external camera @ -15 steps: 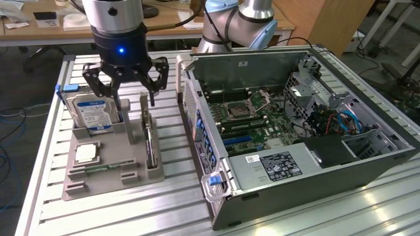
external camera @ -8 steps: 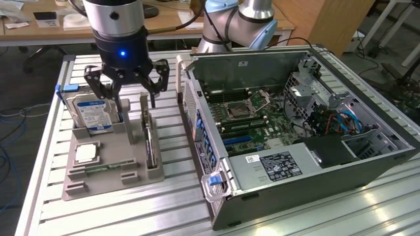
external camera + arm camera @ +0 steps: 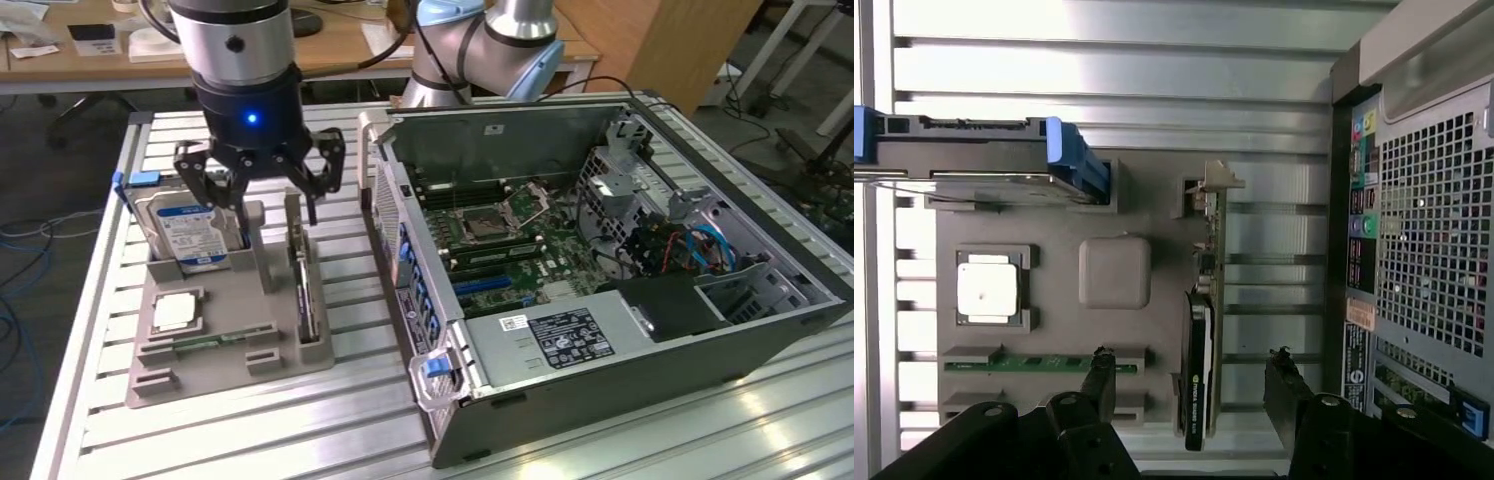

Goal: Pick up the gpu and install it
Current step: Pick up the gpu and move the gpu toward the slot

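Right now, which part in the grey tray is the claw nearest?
The gpu, the thin dark card standing on edge, centred between the fingers of the open gripper; the hard drive stands off to one side.

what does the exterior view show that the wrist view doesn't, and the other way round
Exterior view adds: the inside of the open computer case, with its motherboard and power supply, plus the arm's base.
Wrist view adds: a clearer look at the case's rear port panel and vent grille.
Both share: the grey tray with the hard drive, cpu, memory stick and the gpu standing on edge, and the open gripper hovering over it.
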Tool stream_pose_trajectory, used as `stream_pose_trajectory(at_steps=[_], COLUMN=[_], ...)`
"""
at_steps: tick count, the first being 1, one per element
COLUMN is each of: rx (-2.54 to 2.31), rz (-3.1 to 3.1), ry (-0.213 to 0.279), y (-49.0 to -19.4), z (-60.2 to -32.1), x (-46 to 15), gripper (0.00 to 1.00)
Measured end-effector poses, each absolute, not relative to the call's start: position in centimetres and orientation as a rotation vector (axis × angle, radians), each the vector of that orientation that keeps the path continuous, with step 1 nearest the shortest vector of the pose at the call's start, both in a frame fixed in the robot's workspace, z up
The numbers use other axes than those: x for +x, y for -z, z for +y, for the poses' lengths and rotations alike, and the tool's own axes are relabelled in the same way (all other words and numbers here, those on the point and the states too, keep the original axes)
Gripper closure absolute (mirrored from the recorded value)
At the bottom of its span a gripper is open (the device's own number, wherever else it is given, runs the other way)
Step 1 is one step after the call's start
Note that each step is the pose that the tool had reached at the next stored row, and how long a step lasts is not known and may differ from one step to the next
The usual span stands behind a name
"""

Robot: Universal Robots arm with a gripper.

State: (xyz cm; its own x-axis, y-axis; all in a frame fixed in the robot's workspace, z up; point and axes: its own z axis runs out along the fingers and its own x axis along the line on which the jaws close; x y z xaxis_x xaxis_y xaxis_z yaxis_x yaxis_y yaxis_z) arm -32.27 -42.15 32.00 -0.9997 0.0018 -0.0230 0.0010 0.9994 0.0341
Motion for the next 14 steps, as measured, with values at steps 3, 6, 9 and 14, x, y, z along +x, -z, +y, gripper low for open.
stream_pose_trajectory(at_steps=[3,6,9,14], rx=[0.002,0.002,0.002,0.002], rz=[3.118,3.118,3.118,3.118], ry=[-0.053,-0.053,-0.053,-0.053], y=[-31.79,-31.61,-31.42,-31.12], z=[-42.22,-42.23,-42.23,-42.24], x=[-32.24,-32.16,-32.08,-32.03], gripper=[0.29,0.29,0.29,0.29])
